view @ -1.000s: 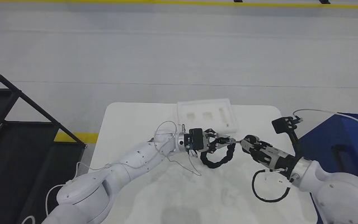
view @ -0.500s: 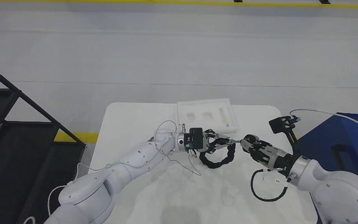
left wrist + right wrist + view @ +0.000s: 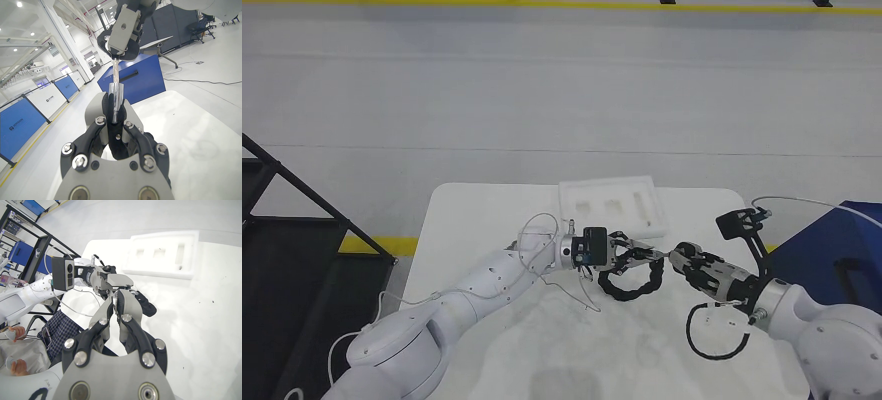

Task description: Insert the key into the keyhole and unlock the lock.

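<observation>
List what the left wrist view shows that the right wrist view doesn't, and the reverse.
Left wrist view: the key's silver blade meeting the end of the lock's chrome cylinder. Right wrist view: the white foam tray on the table. Both: the left pincer shut on the lock, the right pincer shut on the key, the table.

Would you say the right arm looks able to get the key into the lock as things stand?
Probably yes: the right claw holds the key lined up with the lock, tip at the keyhole, and the left claw grips the lock farther back, leaving that end free.
</observation>
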`<state>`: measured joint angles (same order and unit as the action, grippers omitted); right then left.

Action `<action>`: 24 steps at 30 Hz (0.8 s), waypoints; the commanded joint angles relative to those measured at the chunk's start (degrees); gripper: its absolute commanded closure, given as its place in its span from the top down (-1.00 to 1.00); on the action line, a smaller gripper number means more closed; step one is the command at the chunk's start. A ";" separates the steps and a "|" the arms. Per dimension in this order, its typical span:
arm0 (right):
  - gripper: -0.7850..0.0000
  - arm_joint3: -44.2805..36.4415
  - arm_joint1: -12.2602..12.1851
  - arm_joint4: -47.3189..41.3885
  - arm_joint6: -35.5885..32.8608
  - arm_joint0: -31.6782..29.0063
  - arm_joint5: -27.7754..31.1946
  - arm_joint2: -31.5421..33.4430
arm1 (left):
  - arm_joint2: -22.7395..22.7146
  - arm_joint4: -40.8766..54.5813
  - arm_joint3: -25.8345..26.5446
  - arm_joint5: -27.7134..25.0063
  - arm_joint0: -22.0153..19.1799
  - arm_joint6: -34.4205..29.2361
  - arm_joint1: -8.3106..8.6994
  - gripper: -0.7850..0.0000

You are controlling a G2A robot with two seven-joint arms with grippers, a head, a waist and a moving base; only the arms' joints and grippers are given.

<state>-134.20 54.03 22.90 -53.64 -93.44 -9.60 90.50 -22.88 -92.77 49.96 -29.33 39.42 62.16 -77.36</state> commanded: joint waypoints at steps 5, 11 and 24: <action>-1.00 0.12 -0.01 0.19 -0.02 0.25 -0.29 -0.24 | -0.85 -0.88 -0.33 -0.53 0.16 0.50 0.00 -1.00; -1.00 0.31 -0.01 -0.24 -0.17 0.78 -0.18 -0.67 | -1.57 -1.66 -0.36 -0.97 0.39 0.58 -0.09 -1.00; -1.00 0.55 -0.02 -0.47 0.27 1.29 -0.46 -0.85 | -2.62 -2.72 -0.43 -2.55 0.67 0.32 -0.58 -1.00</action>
<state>-133.67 54.00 22.48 -53.41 -92.15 -10.05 89.61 -25.45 -95.43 49.49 -31.79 40.10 62.46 -77.90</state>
